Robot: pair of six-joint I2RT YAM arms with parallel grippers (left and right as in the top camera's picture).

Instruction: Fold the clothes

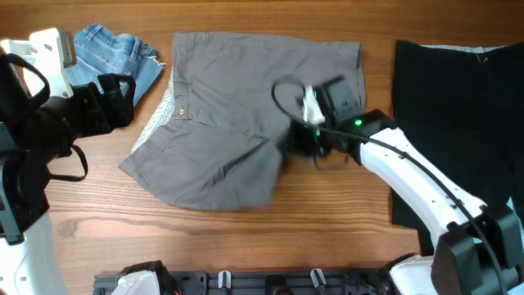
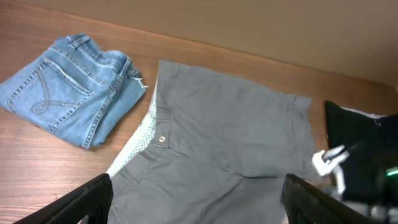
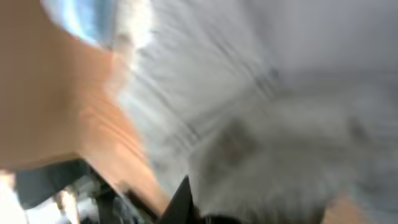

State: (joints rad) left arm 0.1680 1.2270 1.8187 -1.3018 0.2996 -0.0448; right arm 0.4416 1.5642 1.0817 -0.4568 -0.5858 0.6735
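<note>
The grey shorts (image 1: 229,98) lie spread on the wooden table, waist to the left with the button and pale speckled lining showing. One leg (image 1: 221,176) lies askew toward the front and looks blurred. My right gripper (image 1: 295,139) sits at the leg's right edge. In the blurred right wrist view grey cloth (image 3: 280,137) fills the space at its jaws (image 3: 205,208), so it looks shut on the shorts. My left gripper (image 1: 123,98) hovers off the shorts' left side, open and empty, its fingers (image 2: 199,205) wide apart above the table.
Folded blue denim shorts (image 1: 115,53) lie at the back left, also in the left wrist view (image 2: 68,87). A large black garment (image 1: 458,106) covers the table's right side (image 2: 354,124). Bare wood (image 1: 98,213) shows at the front left.
</note>
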